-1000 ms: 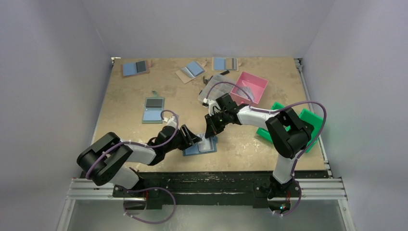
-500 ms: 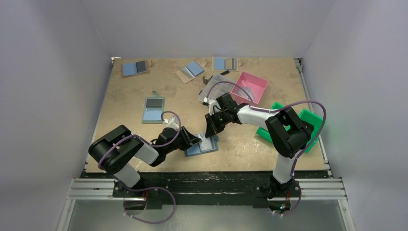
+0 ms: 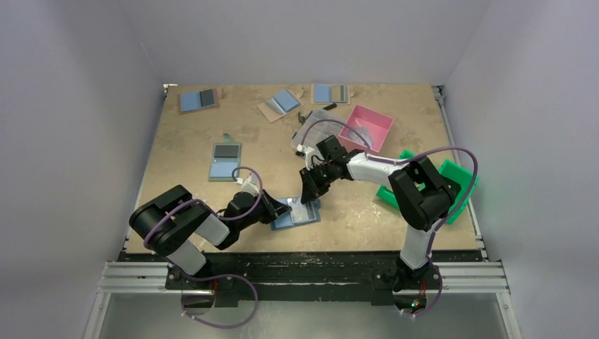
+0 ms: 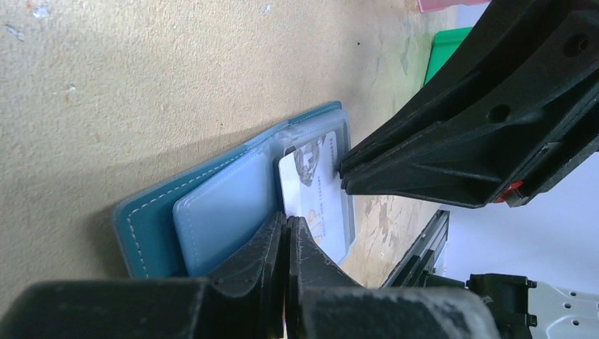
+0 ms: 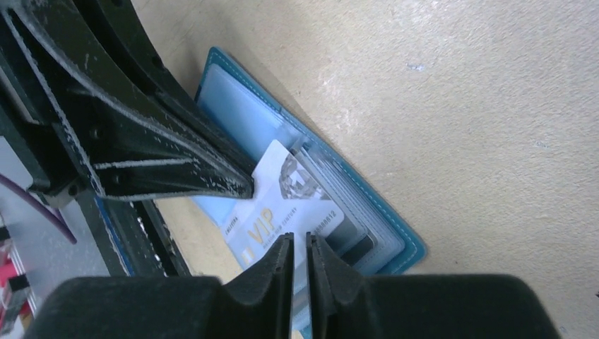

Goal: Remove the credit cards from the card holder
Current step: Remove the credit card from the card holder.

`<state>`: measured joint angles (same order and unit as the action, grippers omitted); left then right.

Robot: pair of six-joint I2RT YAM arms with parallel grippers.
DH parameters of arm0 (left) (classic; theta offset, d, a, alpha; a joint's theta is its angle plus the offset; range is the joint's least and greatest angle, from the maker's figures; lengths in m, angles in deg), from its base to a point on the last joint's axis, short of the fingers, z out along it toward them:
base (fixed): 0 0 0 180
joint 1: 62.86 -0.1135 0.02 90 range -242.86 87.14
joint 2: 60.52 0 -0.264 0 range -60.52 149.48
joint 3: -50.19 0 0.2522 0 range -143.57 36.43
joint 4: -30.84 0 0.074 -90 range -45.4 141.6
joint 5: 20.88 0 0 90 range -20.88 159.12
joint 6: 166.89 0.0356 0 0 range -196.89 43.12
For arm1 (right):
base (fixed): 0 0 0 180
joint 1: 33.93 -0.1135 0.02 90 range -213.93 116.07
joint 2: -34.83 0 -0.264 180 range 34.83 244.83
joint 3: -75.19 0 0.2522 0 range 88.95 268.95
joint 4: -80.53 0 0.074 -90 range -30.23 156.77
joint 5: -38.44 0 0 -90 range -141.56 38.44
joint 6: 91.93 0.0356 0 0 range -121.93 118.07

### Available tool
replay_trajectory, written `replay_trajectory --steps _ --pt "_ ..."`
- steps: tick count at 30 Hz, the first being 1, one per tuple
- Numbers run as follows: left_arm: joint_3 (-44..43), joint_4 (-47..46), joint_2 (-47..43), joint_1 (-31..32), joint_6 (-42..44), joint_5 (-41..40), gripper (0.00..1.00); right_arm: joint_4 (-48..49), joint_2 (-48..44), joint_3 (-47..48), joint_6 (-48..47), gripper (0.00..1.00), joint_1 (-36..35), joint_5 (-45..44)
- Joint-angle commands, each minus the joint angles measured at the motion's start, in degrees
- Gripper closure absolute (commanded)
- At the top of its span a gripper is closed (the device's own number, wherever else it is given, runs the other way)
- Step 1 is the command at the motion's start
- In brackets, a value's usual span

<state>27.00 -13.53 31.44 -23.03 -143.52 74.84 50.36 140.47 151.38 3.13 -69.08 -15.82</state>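
Credit card (image 5: pixel 289 205) half out of card holder (image 5: pixel 244 116), none free; left gripper (image 4: pixel 286 223) shut, right gripper (image 5: pixel 300 244) barely ajar, hold unclear.

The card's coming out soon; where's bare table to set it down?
Bare: between the card holder and the green trays, and left of the black-panelled holder. Crowded: the back edge by the pink bin, and around the card holder.
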Motion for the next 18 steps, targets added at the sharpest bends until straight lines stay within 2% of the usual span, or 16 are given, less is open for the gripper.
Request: replay_trajectory --steps 1,6,12,18 --pt "1.78 0.41 -2.34 -0.11 4.3 0.77 1.0 -4.48 -1.29 1.72 -7.12 0.77 1.98 4.79" --pt "2.0 4.27 -4.75 -0.12 5.85 0.78 1.0 -5.72 -2.39 1.65 -11.0 0.67 3.1 9.5" --pt "2.68 6.71 -6.82 -0.25 5.75 1.13 1.0 -7.11 -1.85 2.03 -13.66 0.66 3.1 11.95" --pt "3.11 4.63 -6.38 -0.24 3.81 2.18 1.0 -8.84 -2.02 2.49 -16.93 0.66 3.08 15.22"
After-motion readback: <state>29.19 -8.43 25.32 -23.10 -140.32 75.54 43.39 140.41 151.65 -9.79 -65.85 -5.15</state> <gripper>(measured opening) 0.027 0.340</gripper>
